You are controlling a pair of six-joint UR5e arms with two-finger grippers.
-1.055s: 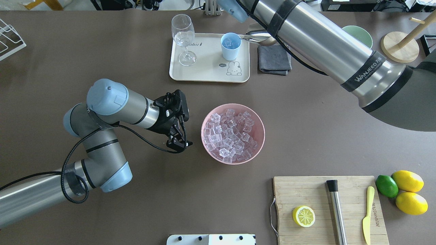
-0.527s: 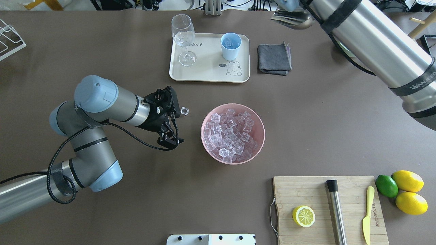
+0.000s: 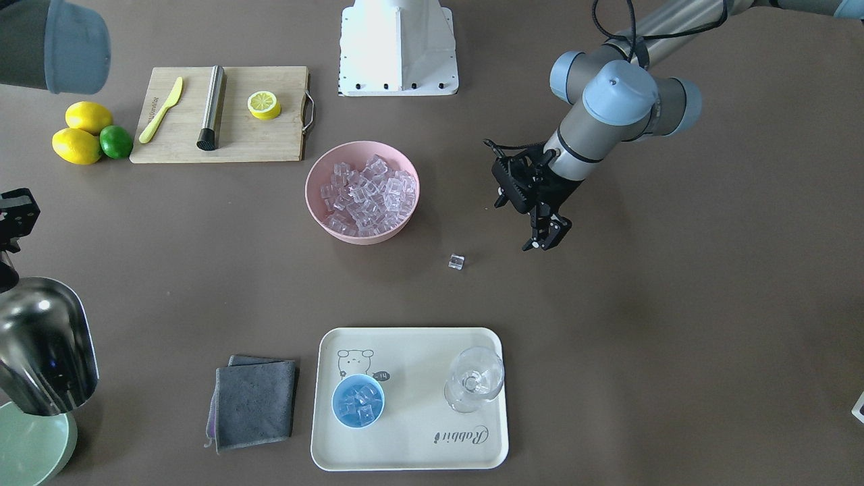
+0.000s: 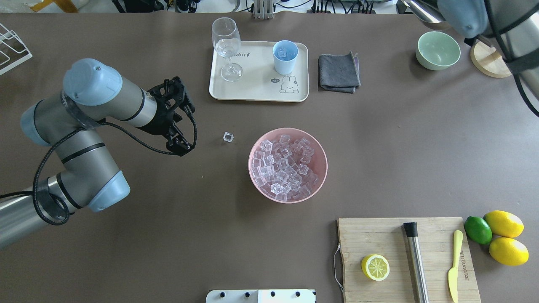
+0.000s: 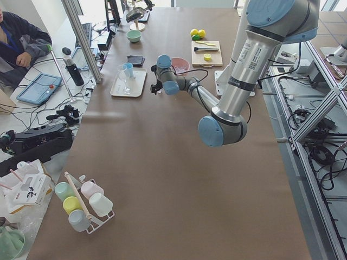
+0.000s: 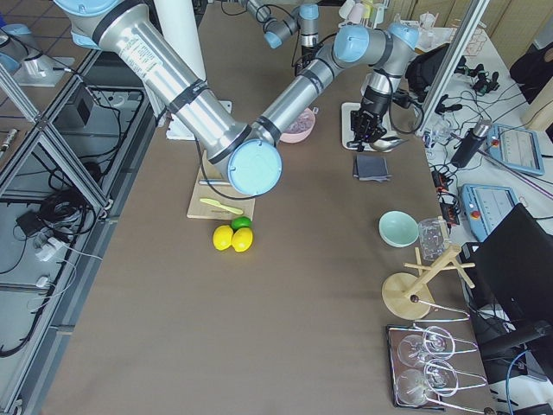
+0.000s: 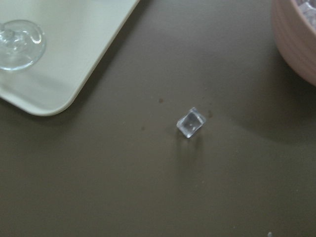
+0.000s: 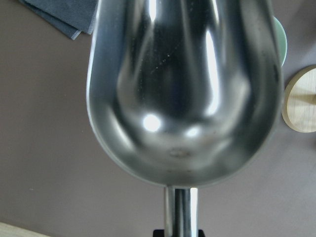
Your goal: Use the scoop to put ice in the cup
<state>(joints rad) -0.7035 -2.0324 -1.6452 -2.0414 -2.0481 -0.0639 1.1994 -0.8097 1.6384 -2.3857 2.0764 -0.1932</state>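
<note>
Although the left gripper (image 4: 182, 146) showed well in the overhead view, I could not tell how wide its jaws stood; nothing was seen between them. It hung over the table (image 4: 168, 235). At 3 o'clock from it in that view lay one loose ice cube (image 4: 228, 136), alone on the table, touching nothing, and at 10 o'clock from the pink bowl (image 4: 323, 162). The left wrist camera saw this cube in the middle of its picture.

The jaws of the right gripper (image 8: 180, 233) were closed on the short handle of the scoop (image 8: 182, 89), at 6 o'clock in the right wrist view. The trough of the scoop pointed away from the gripper and showed only bare shiny metal. In the front-facing view the scoop was raised above the table at 12 o'clock from the pale green bowl (image 3: 27, 449), well apart from the cup.

The cup (image 4: 285, 57) stood upright on the cream tray (image 4: 257, 93), at 2 o'clock from the tray's middle, and some ice (image 3: 358, 399) lay inside it. Most of the ice filled the pink bowl, at 6 o'clock from the tray. A wine glass (image 4: 227, 46) stood on the same tray at 9 o'clock from the cup, and a folded grey cloth (image 4: 339, 72) lay just beside the tray at 3 o'clock.
</note>
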